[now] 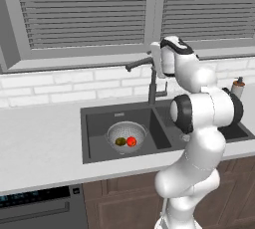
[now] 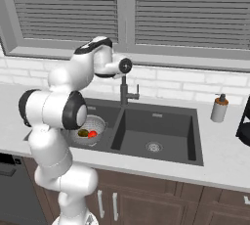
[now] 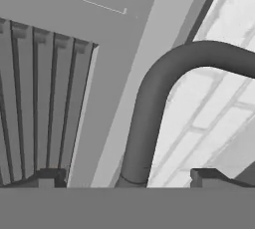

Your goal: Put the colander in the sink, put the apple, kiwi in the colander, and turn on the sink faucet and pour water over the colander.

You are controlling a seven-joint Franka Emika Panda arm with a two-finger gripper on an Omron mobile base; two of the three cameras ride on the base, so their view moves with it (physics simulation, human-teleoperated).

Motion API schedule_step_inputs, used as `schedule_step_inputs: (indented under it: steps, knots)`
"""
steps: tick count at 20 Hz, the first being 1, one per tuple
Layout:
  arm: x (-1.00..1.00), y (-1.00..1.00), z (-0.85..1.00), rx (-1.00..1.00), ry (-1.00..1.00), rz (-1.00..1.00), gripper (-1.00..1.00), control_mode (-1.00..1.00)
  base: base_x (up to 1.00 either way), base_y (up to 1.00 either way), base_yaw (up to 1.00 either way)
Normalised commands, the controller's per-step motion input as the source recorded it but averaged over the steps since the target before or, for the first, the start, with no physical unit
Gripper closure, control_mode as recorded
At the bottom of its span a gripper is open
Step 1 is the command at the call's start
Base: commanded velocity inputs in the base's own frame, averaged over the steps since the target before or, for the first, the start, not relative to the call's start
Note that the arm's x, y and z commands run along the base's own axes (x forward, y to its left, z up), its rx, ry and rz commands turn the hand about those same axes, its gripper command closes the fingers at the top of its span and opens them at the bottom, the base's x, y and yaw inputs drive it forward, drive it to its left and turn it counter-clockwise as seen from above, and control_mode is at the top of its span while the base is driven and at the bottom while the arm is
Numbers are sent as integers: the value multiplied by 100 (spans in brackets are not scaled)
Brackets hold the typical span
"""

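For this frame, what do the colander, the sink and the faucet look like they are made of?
The colander looks like bright silver metal: pale, shiny and dotted with small holes. The sink looks like a matte dark grey composite or coated basin, with no gloss on its walls, though the render leaves it open. The sink faucet reads as dark grey metal with a dull, smooth finish.

Flat, even rendered light; soft, slightly blurry
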Motion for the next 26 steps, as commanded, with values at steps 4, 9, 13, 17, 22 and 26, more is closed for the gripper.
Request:
schedule_step_inputs:
  steps: [4, 9, 13, 17, 22, 26]
  knots:
    - [-86, -84, 7, 2, 0, 0, -100, -100, 0, 0, 0]
    - [-59, -88, 0, -13, 0, 15, -100, -100, 0, 0, 0]
    - [-1, -77, -10, -13, -5, 35, -100, -100, 0, 0, 0]
    - [0, -64, -6, -9, -16, 47, -100, -100, 0, 0, 0]
    - [-28, -32, -36, -2, -32, 36, -100, -100, 0, 0, 0]
    - [-36, 1, -87, -16, -27, 15, -100, -100, 0, 0, 0]
